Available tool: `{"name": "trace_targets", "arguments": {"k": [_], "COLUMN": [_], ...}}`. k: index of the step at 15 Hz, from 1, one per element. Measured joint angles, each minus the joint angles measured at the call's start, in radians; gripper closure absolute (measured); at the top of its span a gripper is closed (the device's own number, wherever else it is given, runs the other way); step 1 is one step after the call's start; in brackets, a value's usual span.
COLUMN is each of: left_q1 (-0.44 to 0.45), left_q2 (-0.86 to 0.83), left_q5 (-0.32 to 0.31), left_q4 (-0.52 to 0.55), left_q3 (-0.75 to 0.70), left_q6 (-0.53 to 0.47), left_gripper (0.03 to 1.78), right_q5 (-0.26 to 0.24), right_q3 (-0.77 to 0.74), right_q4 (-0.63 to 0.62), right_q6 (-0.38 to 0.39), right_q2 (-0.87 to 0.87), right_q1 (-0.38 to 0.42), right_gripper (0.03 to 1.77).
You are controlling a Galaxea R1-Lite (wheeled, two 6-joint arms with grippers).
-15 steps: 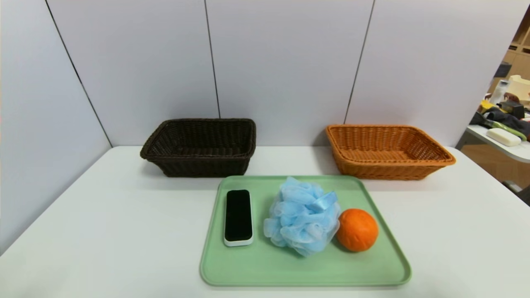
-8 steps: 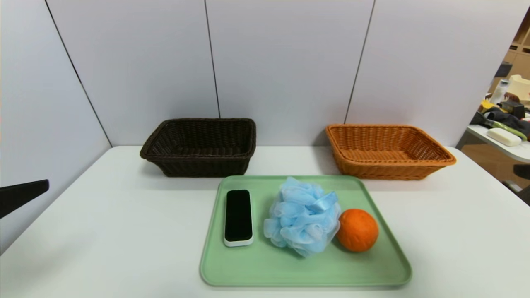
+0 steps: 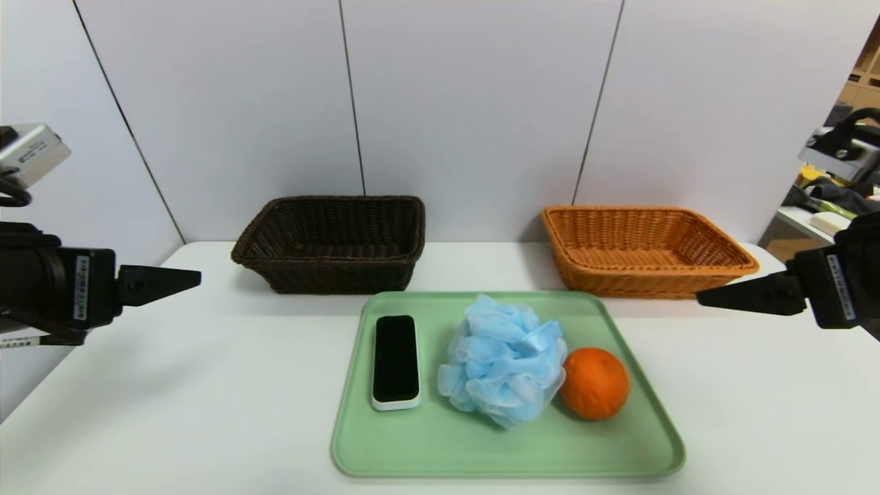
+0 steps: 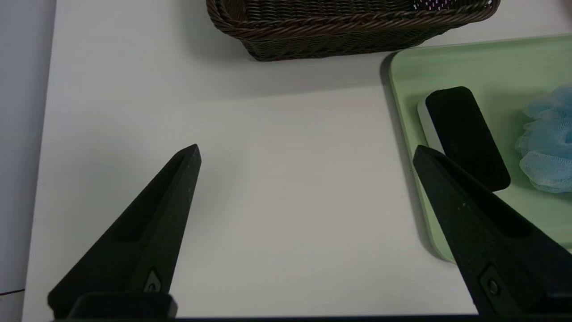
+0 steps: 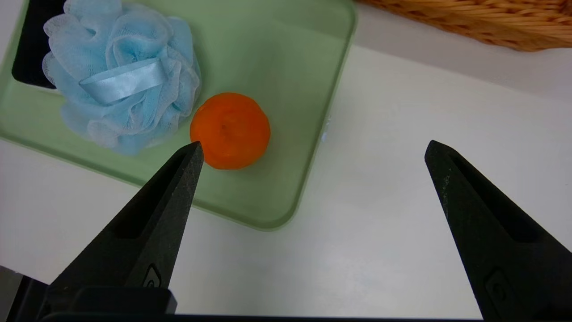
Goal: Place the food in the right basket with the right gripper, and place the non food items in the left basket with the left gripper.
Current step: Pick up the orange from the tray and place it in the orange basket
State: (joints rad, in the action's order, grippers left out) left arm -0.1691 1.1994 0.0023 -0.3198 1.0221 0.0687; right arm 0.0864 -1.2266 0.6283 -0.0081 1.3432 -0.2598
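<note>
While both arms hover above the white surface (image 3: 206, 385), the left tool (image 4: 306, 152) and right tool (image 5: 313, 147) stand fully open and empty. On the green tray (image 3: 426, 447) lie the black slab (image 3: 395, 361), the blue pouf (image 3: 502, 361) and the orange fruit (image 3: 595, 383), the pouf touching the fruit. Behind the tray stand the dark brown basket (image 3: 330, 244) on the left and the orange-tan basket (image 3: 646, 251) on the right.

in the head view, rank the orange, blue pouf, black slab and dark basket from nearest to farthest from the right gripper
From the right gripper, open at the table's right side:
1. Orange, at the right end of the green tray.
2. Blue pouf, mid-tray, touching the orange.
3. Black slab, on the tray's left part.
4. Dark basket, back left by the wall.
</note>
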Motion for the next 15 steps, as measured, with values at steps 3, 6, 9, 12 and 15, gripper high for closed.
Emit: {"name": "trace_targets", "arguments": {"k": [3,6,9,12,15], "left_q1": [-0.056,-0.089,-0.120,-0.152,-0.183], "left_q2": [0.053,0.074,0.084,0.097,0.104], "left_q5": [0.003,0.017,0.064,0.119,0.151], "left_q4": [0.002,-0.005,-0.008,-0.025,-0.043], "left_q3": [0.003,0.004,0.003,0.015,0.020], "left_q6": [0.013,0.013,0.012,0.011,0.010], "left_gripper": [0.12,0.12,0.12,0.12,0.12], "right_q5": [0.013,0.017,0.016,0.009,-0.006], "right_q3": [-0.003,-0.010,-0.010,-0.010,-0.017], "right_q4": [0.056,0.139,0.149,0.146,0.133], "right_q6": [0.018,0.023,0.023,0.027,0.037], "right_q2": [0.054,0.092,0.131,0.175,0.229], "right_q1": [-0.058,-0.096,-0.129,-0.171,-0.200], "right_gripper": [0.09,0.09,0.09,0.09,0.09]}}
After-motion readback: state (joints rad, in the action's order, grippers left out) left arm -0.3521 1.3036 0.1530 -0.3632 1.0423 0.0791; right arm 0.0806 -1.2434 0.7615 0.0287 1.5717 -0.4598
